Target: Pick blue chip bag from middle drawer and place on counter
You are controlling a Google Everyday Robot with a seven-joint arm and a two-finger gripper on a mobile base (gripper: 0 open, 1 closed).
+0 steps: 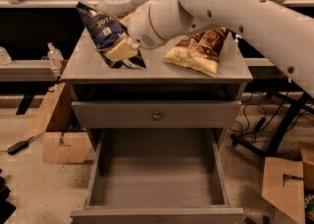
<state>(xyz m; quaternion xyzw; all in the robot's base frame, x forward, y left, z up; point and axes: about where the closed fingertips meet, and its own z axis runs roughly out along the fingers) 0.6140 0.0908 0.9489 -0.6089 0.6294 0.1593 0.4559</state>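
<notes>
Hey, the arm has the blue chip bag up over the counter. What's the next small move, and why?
Probably ease down a touch and open the fingers. The gripper holds the blue chip bag tilted, just over the counter, and the open drawer below has no bag in it.

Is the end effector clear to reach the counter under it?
Probably yes: the end effector, holding the blue chip bag over the counter, has bare surface below; the brown bag lies aside.

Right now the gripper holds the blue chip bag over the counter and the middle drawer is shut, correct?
No: the middle drawer is open, its floor bare. The rest stands: in the camera view the gripper, jaws closed on the blue chip bag, is above the left of the counter.
</notes>
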